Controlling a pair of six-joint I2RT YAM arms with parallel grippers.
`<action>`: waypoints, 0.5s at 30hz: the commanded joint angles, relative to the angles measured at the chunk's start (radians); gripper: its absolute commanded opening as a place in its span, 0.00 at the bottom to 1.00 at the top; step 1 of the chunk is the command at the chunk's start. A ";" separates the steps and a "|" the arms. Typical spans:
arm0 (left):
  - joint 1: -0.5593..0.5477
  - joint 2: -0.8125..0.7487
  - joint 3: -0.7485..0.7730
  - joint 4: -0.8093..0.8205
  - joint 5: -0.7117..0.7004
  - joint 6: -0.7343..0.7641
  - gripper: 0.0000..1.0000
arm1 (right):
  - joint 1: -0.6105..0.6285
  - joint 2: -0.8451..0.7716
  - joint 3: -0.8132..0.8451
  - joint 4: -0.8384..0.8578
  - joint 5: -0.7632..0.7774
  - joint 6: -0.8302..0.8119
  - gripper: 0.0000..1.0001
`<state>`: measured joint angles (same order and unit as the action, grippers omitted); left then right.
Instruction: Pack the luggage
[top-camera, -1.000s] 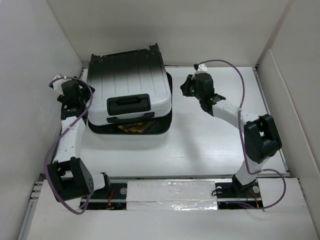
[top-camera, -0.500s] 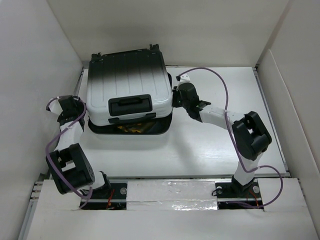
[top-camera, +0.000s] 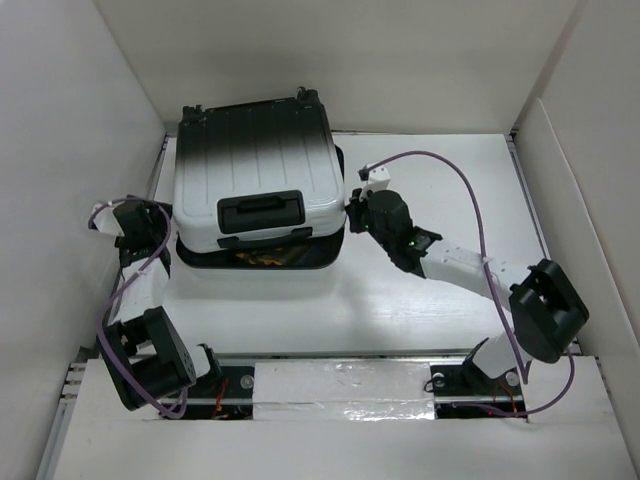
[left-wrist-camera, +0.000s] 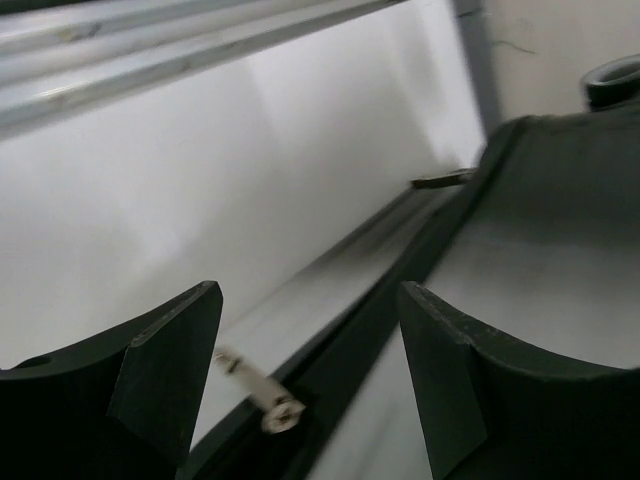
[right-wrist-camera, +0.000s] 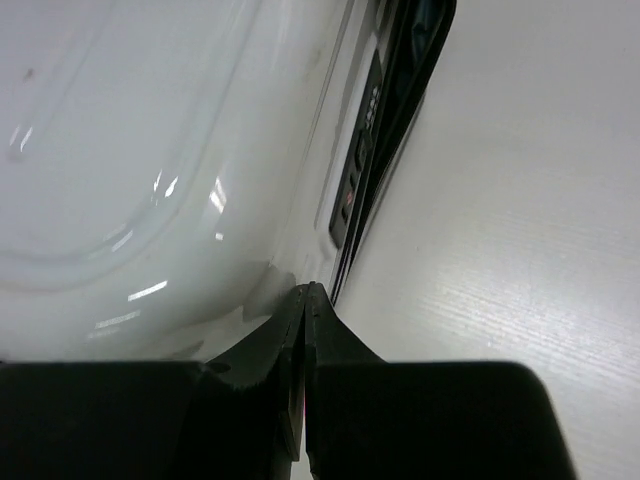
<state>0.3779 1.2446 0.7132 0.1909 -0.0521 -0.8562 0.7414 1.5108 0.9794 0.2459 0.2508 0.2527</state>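
Note:
The luggage (top-camera: 255, 170) lies flat at the back left of the table, its ribbed shell fading black to white, with a black handle (top-camera: 260, 209) near its front. Its lid sits slightly ajar, and something yellow shows in the front gap (top-camera: 262, 257). My right gripper (top-camera: 352, 217) is shut and empty, its tips against the luggage's right side by the seam (right-wrist-camera: 365, 160). My left gripper (top-camera: 160, 222) is open beside the luggage's left edge. A silver zipper pull (left-wrist-camera: 265, 400) on the dark seam shows between its fingers (left-wrist-camera: 170, 360).
White walls close in the table on the left, back and right. The left arm is squeezed between the left wall (top-camera: 70, 200) and the luggage. Bare white tabletop (top-camera: 430, 330) lies to the right and front of the luggage.
The right gripper moved toward the table's front and slightly left, up against the luggage's right side. The left arm folded back and down along the luggage's left edge.

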 joint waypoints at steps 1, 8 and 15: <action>-0.045 -0.042 -0.075 -0.054 0.062 -0.017 0.68 | 0.125 -0.037 -0.046 0.154 -0.111 0.017 0.04; -0.019 -0.149 -0.101 -0.054 -0.017 -0.014 0.71 | -0.095 -0.138 -0.044 0.066 -0.229 0.060 0.30; 0.000 -0.097 -0.017 -0.084 0.020 0.020 0.80 | -0.250 -0.084 0.086 0.037 -0.530 0.103 0.90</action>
<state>0.3813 1.1389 0.6411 0.1074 -0.0921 -0.8722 0.4908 1.3991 0.9596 0.2512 -0.1032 0.3321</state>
